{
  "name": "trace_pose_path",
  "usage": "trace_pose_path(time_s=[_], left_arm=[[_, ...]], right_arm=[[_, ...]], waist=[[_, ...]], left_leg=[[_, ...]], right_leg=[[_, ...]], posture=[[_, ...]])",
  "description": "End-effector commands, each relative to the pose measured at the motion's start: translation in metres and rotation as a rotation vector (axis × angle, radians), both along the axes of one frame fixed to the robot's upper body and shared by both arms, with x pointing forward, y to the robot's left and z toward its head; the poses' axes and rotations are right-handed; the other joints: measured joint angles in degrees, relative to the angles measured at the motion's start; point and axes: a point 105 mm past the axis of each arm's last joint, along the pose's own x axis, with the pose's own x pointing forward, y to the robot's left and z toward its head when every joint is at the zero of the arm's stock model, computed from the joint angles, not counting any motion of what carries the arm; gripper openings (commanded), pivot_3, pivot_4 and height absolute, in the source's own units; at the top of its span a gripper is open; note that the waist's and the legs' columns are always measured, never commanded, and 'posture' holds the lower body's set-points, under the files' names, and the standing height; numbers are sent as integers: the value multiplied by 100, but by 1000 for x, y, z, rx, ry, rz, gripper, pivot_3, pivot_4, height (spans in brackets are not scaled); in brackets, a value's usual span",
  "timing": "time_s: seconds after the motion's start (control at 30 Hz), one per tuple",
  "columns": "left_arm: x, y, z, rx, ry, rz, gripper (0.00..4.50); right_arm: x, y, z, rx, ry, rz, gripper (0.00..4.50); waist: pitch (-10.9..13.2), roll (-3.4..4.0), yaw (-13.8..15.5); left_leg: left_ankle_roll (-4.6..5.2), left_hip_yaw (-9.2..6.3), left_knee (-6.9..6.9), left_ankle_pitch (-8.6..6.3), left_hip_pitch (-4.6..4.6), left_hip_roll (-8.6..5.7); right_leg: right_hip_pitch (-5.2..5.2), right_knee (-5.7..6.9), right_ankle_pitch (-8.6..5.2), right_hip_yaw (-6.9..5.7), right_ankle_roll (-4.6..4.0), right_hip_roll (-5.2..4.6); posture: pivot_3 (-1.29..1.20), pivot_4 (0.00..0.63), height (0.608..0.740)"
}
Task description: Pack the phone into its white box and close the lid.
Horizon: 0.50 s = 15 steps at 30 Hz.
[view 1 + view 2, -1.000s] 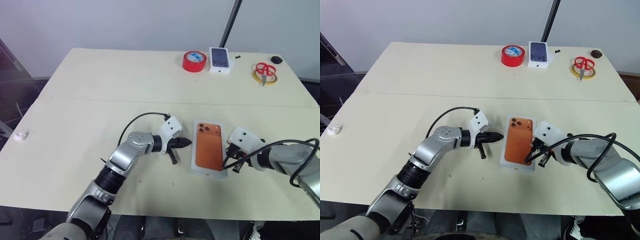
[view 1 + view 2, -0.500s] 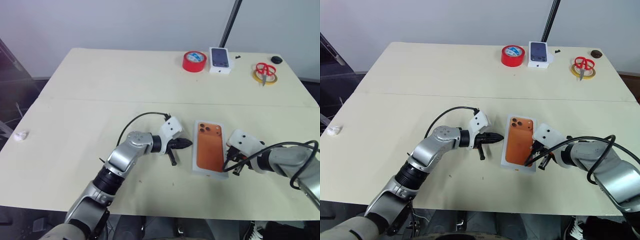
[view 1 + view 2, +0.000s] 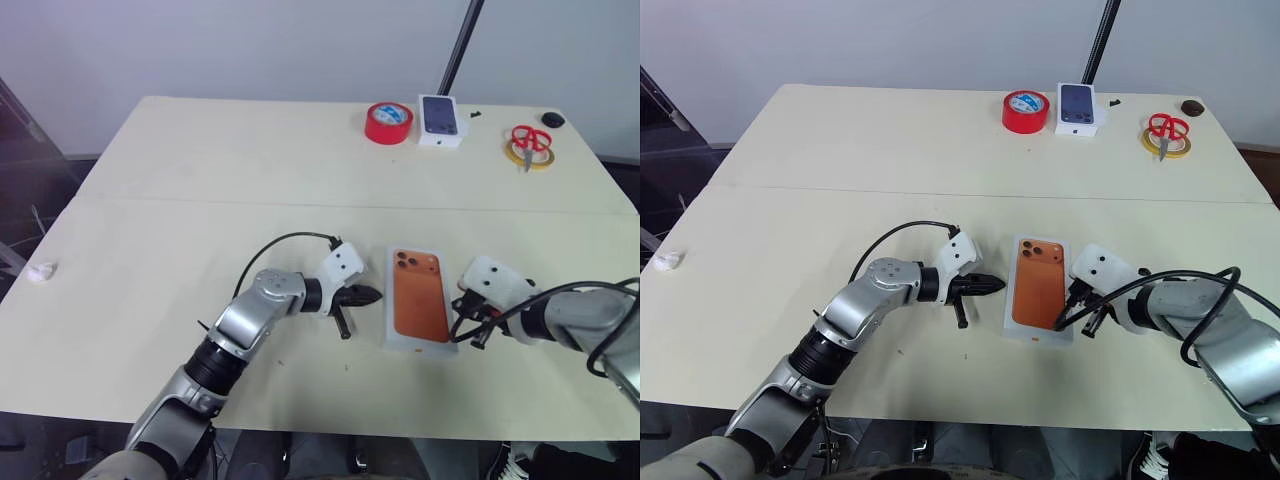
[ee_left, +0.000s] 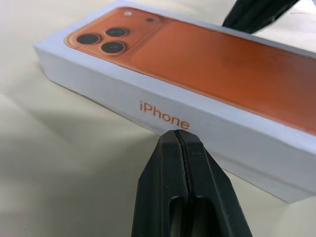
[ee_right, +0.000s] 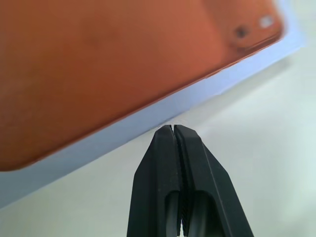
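- Two grippers flank the white cardboard lid printed with an orange phone [image 3: 419,305], lying closed on the cream worktop [image 3: 200,170].
- Left gripper [image 3: 374,294]: jaws shut, empty.
- Right gripper [image 3: 458,331]: jaws shut, empty.

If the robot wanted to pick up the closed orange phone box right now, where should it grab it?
Probably across its two long white sides. The box lies flat on the table, so its wide orange top gives nothing to pinch. The left gripper and right gripper, both shut, sit beside those sides; either would open, come from above and straddle the narrow width near the middle.
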Motion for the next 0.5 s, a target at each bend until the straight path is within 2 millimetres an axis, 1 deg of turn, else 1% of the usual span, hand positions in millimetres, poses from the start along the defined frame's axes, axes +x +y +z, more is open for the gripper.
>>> trace_pose_path(time_s=[0.03, 0.13, 0.27, 0.4, 0.5], left_arm=[[0, -5, 11, -25, -46, -12, 0], [2, -3, 12, -25, -49, -7, 0], [7, 5, 16, -41, -54, 21, 0], [15, 12, 33, -106, -51, 59, 0], [18, 10, 44, -137, -64, 58, 0]], right_arm=[[0, -4, 13, -23, -49, 13, 58], [0, -8, 17, -30, -56, 15, 58], [-2, -12, 28, -21, -74, 33, 58], [-9, -12, 37, -4, -82, 92, 58], [-19, -4, 40, 46, -72, 157, 58]], waist=[[0, 0, 9], [0, 1, 9], [0, 1, 7], [0, 1, 18], [0, 1, 68]], left_leg=[[0, 0, 0, 0, 0, 0], [0, 0, 1, 0, 0, 0], [0, 0, 1, 0, 0, 0], [1, 0, 1, 0, 0, 0], [1, 0, 3, -1, 1, -1]], right_leg=[[0, 0, 0, 0, 0, 0], [0, 0, 0, 0, 0, 0], [1, 1, 0, 0, 0, 1], [1, 1, 0, -1, 0, 2], [3, 0, 0, -1, 1, 1]], posture=[[0, 150, 718], [0, 150, 718], [0, 150, 718], [0, 150, 718], [0, 150, 718]])
